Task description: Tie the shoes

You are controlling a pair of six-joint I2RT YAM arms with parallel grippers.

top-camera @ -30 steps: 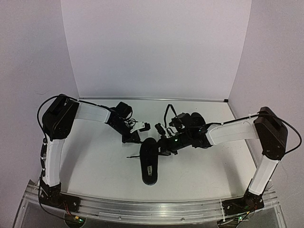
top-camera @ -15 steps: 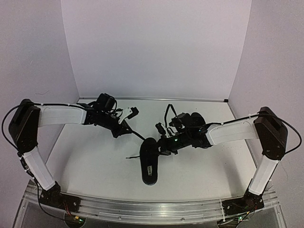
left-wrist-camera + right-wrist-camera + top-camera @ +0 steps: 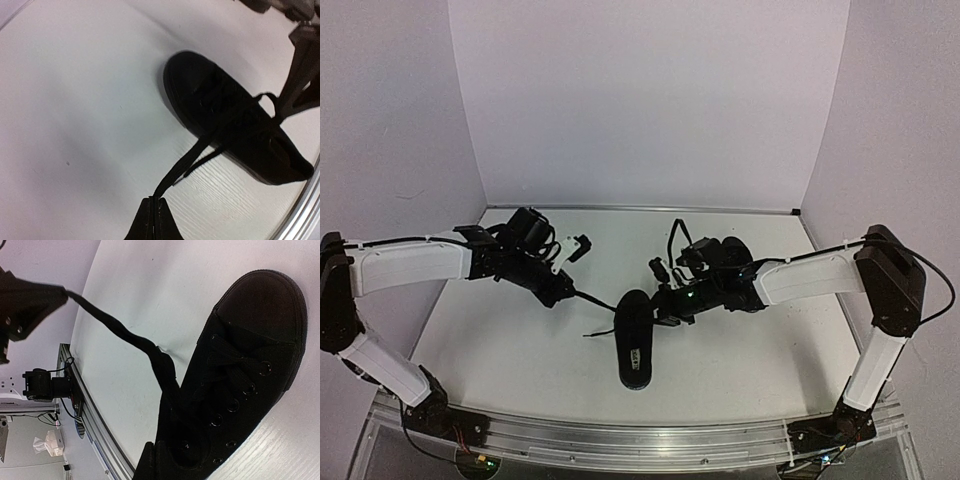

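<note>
**Inspector:** Start with the large items.

**Assessor:** White table point(image 3: 520, 340). The left white-and-black arm point(image 3: 410, 265) lies low and stretched far out, its wrist pointing in towards the centre. The right white-and-black arm point(image 3: 810, 275) is bent at the elbow and reaches in from the other side. One small black low lace-up shoe point(image 3: 634, 345) rests sole-down mid-table between the two wrists, heel end towards the near rail. I can make out only one shoe for certain.

**Inspector:** The claws?

**Assessor:** The left gripper point(image 3: 152, 201) is pinched together on the end of a thin black lace point(image 3: 182, 167), which runs fairly straight from the eyelets out to the fingertips. The right gripper point(image 3: 280, 107) sits at the lacing beside a small loop. It is black against black, so I cannot tell whether it is clamped.

**Inspector:** Step in hand?

**Assessor:** In my judgement, drawing a lace end out sideways to snug a crossing; no bow is formed.

**Inspector:** Next move?

**Assessor:** Likely forming a loop. That calls for holding tension without dragging the light shoe, and a firm pinch on a thin, slippery strand.
</note>
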